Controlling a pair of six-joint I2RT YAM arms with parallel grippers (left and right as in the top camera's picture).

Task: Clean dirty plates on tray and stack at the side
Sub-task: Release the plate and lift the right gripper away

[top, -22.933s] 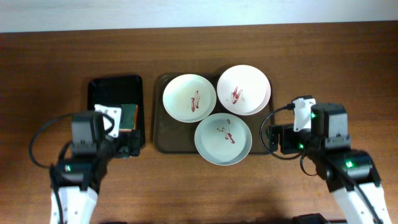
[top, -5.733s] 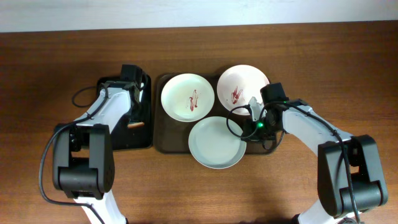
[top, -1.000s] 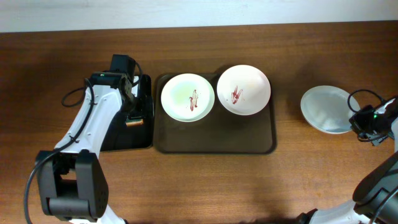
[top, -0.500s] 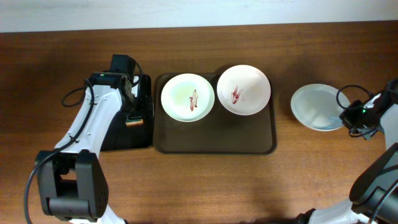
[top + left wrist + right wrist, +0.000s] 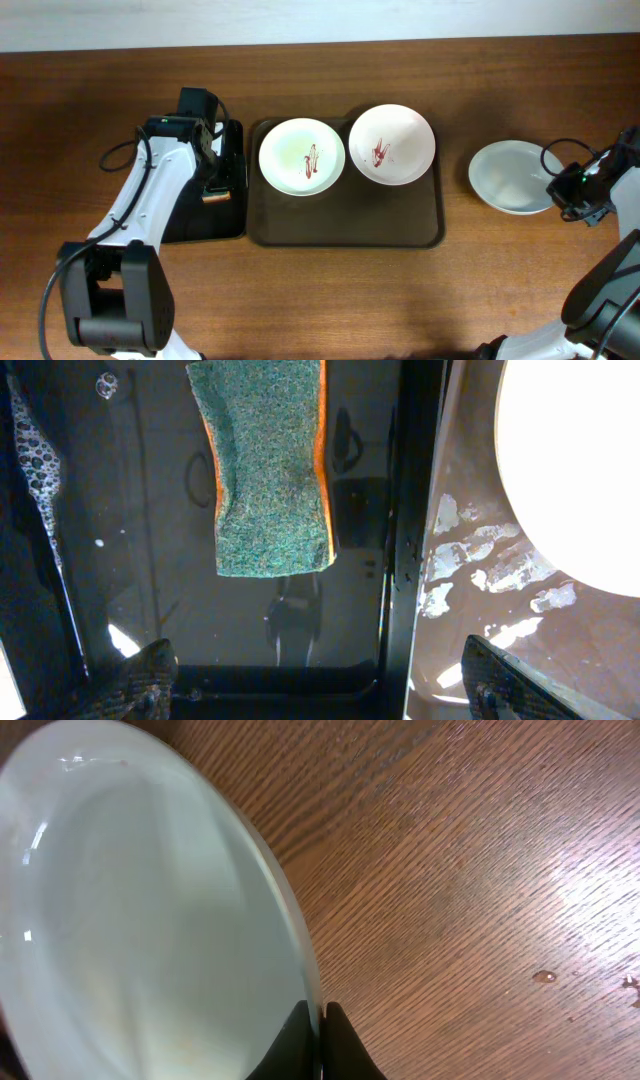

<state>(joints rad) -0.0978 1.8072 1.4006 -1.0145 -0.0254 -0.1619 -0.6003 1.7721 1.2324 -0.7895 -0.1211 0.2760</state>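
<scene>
Setting the clean round white plate (image 5: 510,177) down on the wooden tabletop (image 5: 500,290), well right of the large dark-brown rectangular tray (image 5: 340,222), looks like the step in hand. Lower it flat before letting go, leaving room to stack. The right gripper (image 5: 320,1018) is closed, pinching that plate's rim. The left gripper (image 5: 322,678) is spread wide and holds nothing, above a green-and-orange sponge (image 5: 268,465) in the narrow glossy black tray (image 5: 130,580). Two smeared white plates (image 5: 302,157) sit on the brown tray.
</scene>
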